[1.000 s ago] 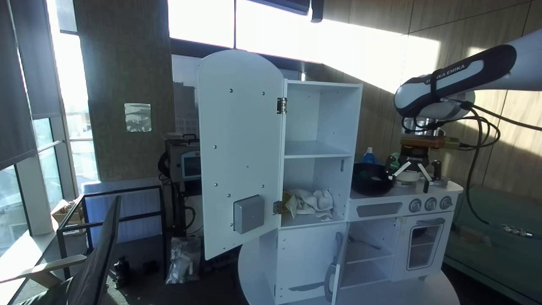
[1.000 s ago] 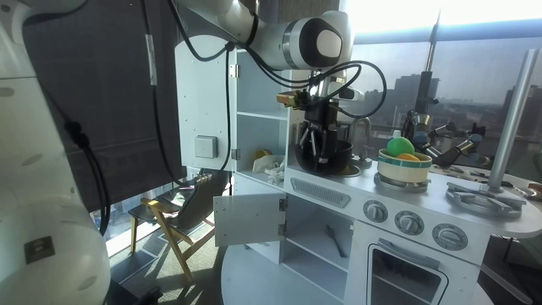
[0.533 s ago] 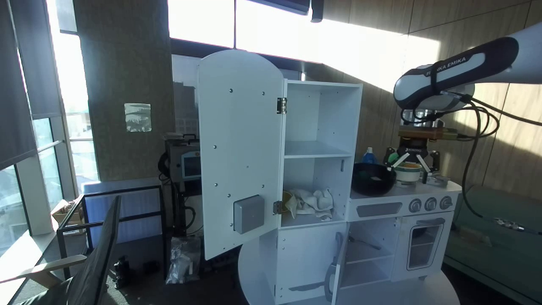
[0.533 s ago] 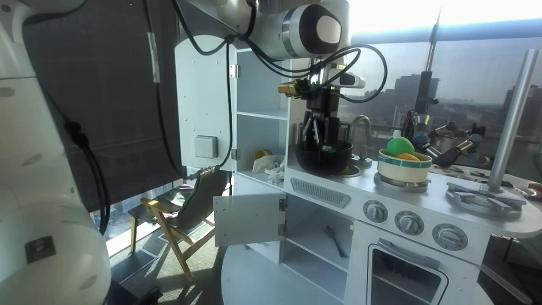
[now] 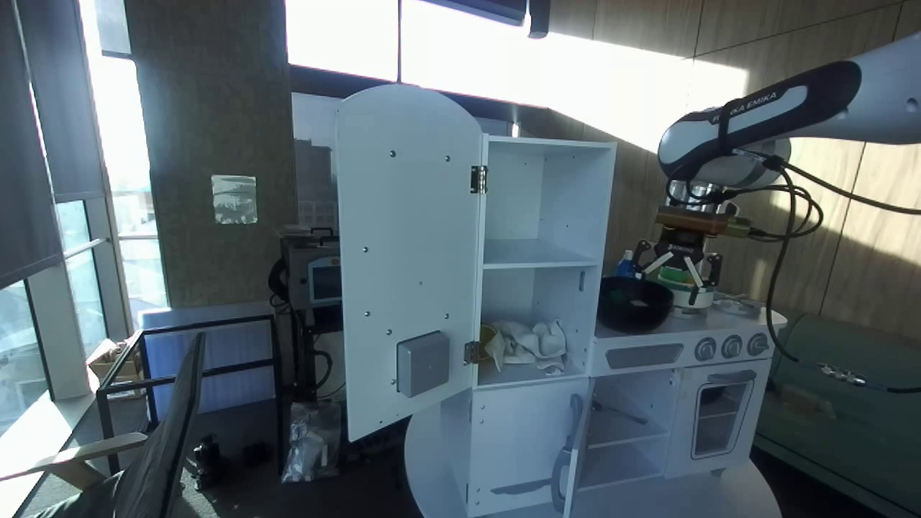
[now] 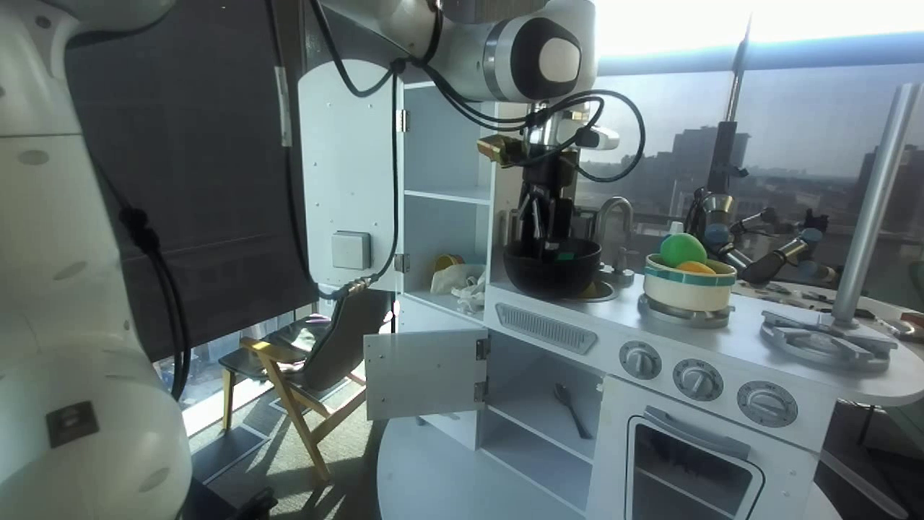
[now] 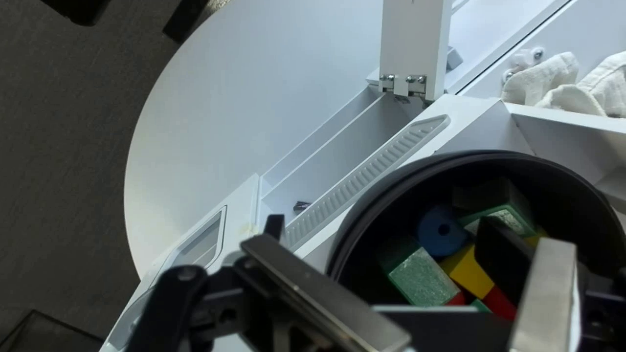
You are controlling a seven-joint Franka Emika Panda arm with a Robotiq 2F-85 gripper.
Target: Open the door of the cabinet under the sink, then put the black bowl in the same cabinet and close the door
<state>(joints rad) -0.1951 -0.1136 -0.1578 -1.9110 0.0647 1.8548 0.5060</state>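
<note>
Deep, round black bowl (image 6: 552, 282) of multicoloured blocks (image 7: 423, 279) | white countertop (image 6: 626, 312), near front edge | black gripper (image 7: 384, 234) with wide-spread, empty jaws

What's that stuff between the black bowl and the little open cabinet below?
Between the black bowl and the cabinet come the white countertop's edge and, below it, a ridged grey panel. Both exterior views show that.
</note>
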